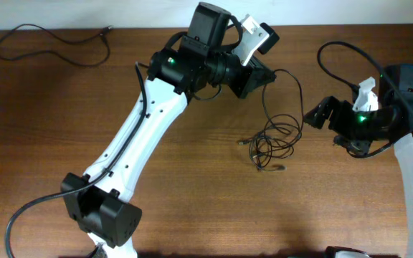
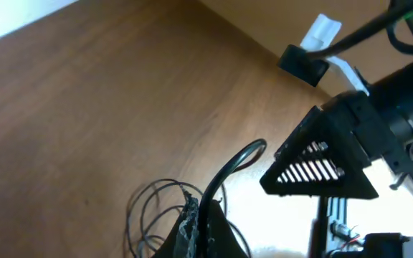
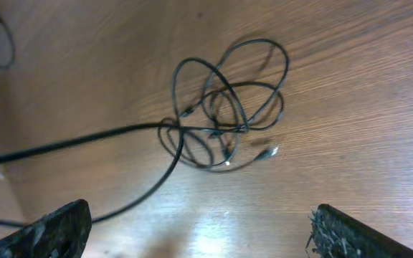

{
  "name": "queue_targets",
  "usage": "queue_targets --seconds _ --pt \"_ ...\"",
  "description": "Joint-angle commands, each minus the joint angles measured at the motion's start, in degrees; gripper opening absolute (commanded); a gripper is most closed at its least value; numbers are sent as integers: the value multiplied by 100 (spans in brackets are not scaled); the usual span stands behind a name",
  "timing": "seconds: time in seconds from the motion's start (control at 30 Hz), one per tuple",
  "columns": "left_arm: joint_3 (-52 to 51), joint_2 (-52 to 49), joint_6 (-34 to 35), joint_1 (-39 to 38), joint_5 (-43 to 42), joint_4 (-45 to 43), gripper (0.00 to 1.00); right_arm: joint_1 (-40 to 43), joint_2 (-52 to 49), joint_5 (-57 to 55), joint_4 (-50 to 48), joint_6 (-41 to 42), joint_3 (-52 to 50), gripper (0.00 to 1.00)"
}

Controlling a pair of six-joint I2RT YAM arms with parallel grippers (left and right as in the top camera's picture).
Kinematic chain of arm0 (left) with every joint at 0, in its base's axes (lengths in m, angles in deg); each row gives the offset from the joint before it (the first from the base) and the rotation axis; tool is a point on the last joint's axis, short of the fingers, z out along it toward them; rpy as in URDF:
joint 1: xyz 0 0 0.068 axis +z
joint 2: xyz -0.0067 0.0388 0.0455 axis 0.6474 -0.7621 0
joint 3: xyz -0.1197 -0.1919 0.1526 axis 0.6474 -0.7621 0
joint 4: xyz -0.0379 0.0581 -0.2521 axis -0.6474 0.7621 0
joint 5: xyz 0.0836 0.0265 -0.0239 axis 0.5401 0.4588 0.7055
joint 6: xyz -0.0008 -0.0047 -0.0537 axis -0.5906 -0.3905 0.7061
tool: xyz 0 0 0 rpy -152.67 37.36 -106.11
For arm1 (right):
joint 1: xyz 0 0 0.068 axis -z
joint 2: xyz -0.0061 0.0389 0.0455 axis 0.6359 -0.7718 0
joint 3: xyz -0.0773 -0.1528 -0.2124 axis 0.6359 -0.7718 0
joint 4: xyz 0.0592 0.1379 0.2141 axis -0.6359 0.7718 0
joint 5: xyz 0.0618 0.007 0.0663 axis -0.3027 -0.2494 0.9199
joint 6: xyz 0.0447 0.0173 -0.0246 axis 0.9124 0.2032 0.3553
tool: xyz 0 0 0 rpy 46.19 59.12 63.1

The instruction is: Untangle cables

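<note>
A tangle of thin black cables (image 1: 274,140) with silvery tips lies on the wooden table right of centre; in the right wrist view the knot (image 3: 224,107) is ahead of the fingers. One strand rises from it in an arc to my left gripper (image 1: 267,74), which is shut on that cable (image 2: 224,175) above the table. The loops (image 2: 156,215) show below the left gripper (image 2: 199,211). My right gripper (image 1: 320,115) hovers just right of the tangle, open (image 3: 199,222), with nothing between its fingers. Another thin cable (image 1: 56,39) lies apart at the far left.
The left arm (image 1: 142,129) stretches diagonally from its base at the front left across the table. The right arm's body (image 1: 407,129) stands along the right edge, with its own thicker black wiring (image 1: 335,54) looping above it.
</note>
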Motion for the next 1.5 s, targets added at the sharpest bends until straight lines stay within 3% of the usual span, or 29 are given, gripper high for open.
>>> queue_targets --seconds 0.0,0.13,0.27,0.43,0.5,0.6,0.77,0.87,1.03,1.07,1.13,1.17,1.23,1.33,1.47 --pt "39 101 485 -17 -540 -286 0 26 -31 304 -4 7 17 99" --pt "42 186 658 -11 -1908 -1172 0 -116 -31 302 -48 -17 17 98" --pt "50 365 1694 13 -2203 -1930 0 -345 -31 221 -229 -125 17 99" --pt "50 673 1788 98 -2651 -2177 0 -422 -31 -260 -463 -122 17 99" --pt "50 822 1786 179 -2723 -2177 0 -422 -31 -520 -516 -120 17 96" --pt "50 1043 1784 365 -2736 -2177 0 -420 -31 -984 -511 -120 17 77" --pt "50 1217 1808 903 -2739 -2173 0 -415 -31 -1141 -496 -118 17 78" --pt "50 1226 2267 1276 -2734 -2179 0 -415 -31 -1141 -498 -118 17 84" --pt "50 1226 2903 1967 -2813 -2166 0 -400 -31 -1196 -564 -101 17 85" --pt "50 1226 2903 2068 -2938 -2151 0 -400 -31 -1274 -577 -13 17 81" --pt "50 1226 2900 2177 -3307 -2153 0 -400 -31 -1355 -616 177 17 62" --pt "50 1226 2900 2175 -3410 -2151 0 -400 -31 -1305 -656 184 17 61" --pt "50 1226 2900 2127 -3545 -2153 0 -407 -31 -929 -800 179 17 62" --pt "50 1226 2900 1945 -3547 -2159 0 -413 -31 -131 -1056 103 17 77" --pt "50 1226 3224 1777 -3547 -2533 0 -417 -31 925 -1451 -339 17 86"
